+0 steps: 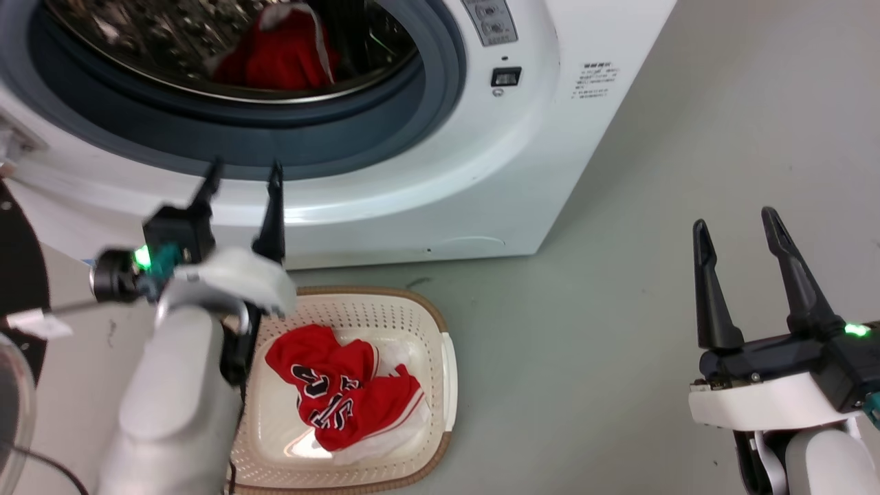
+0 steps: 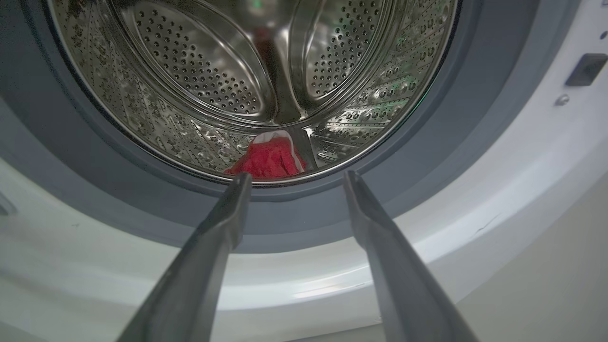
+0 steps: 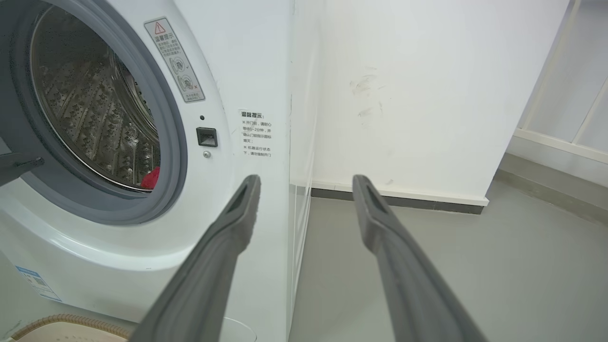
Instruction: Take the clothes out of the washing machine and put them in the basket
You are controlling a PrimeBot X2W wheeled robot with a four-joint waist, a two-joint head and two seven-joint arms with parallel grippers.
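Currently my left gripper (image 1: pixel 246 167), fingers apart, faces the washing machine (image 1: pixel 481 172) (one red garment (image 1: pixel 282 58) inside). My right gripper (image 1: pixel 734 218) is equally spread; numbered garment (image 1: pixel 337 392) in basket (image 1: pixel 448 375).

Smooth grey floor (image 3: pixel 427 266), white wall (image 3: pixel 427 71) with faint scuff marks (image 3: pixel 363 85), dark skirting strip (image 3: pixel 403 202) along its foot

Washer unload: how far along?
Done: numbered garment lies in the basket. In hand: nothing; left hand is open, aimed at the drum. To do: other garment, lying in the drum. Right hand open, off to the side.
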